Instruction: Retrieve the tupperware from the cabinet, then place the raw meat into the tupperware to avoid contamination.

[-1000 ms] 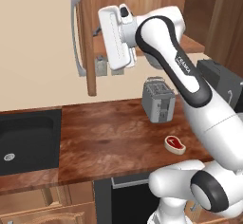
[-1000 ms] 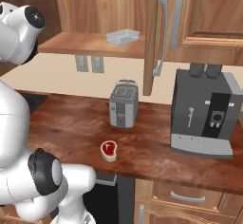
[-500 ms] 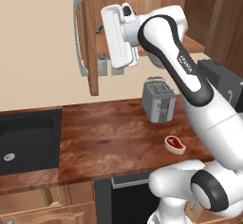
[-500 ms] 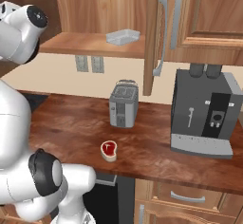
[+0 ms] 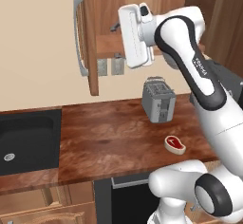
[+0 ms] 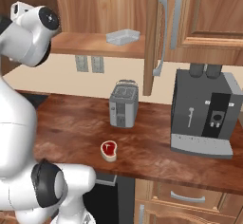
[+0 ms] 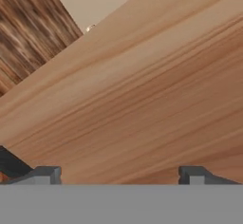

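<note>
Our gripper [image 7: 118, 175] has spread its jaws wide, empty, facing the cabinet [image 6: 156, 38] shelf — the tupperware [image 6: 123, 36] waits untouched near the shelf's front edge.

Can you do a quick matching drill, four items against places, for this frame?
Things:
1. tupperware
2. raw meat
3. toaster
4. coffee machine

Places:
A. counter, far right under the closed cabinet door
B. on the open cabinet shelf
C. counter, by the front edge
D. counter, below the wall sockets

Pairs: 1-B, 2-C, 3-D, 4-A
</note>
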Tool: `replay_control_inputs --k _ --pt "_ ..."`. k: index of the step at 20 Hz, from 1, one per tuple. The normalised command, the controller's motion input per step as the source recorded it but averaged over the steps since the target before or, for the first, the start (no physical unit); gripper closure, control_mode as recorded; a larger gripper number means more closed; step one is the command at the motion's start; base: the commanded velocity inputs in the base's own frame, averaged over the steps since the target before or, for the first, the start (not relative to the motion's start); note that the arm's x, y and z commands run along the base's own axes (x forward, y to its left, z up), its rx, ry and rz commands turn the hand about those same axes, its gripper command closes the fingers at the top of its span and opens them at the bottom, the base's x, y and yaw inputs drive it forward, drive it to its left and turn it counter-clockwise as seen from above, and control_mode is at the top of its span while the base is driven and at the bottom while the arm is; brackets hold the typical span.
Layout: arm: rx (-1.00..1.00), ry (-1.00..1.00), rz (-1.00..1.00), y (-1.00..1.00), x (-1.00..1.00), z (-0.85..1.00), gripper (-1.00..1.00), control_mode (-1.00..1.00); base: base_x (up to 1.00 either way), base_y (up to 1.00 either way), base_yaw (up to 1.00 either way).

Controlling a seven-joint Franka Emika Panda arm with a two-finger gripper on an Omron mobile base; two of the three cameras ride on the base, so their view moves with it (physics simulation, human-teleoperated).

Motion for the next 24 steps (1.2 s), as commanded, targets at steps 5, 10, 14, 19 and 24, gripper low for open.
replay_control_inputs --k 5,10,14,19,24 --pt "0.03 0.01 -0.11 -0.46 0.0 0.06 -1.0 -1.0 0.0 0.0 0.0" --pt "0.01 0.1 -0.18 -0.35 0.0 0.07 -1.0 -1.0 0.0 0.0 0.0" --pt "0.0 0.12 -0.22 -0.3 0.0 0.01 -1.0 -1.0 0.0 0.0 0.0" --pt "0.0 0.1 -0.22 -0.3 0.02 0.0 -1.0 -1.0 0.0 0.0 0.0" --pt "-0.01 0.1 -0.18 -0.28 0.1 0.0 -1.0 -1.0 0.0 0.0 0.0"
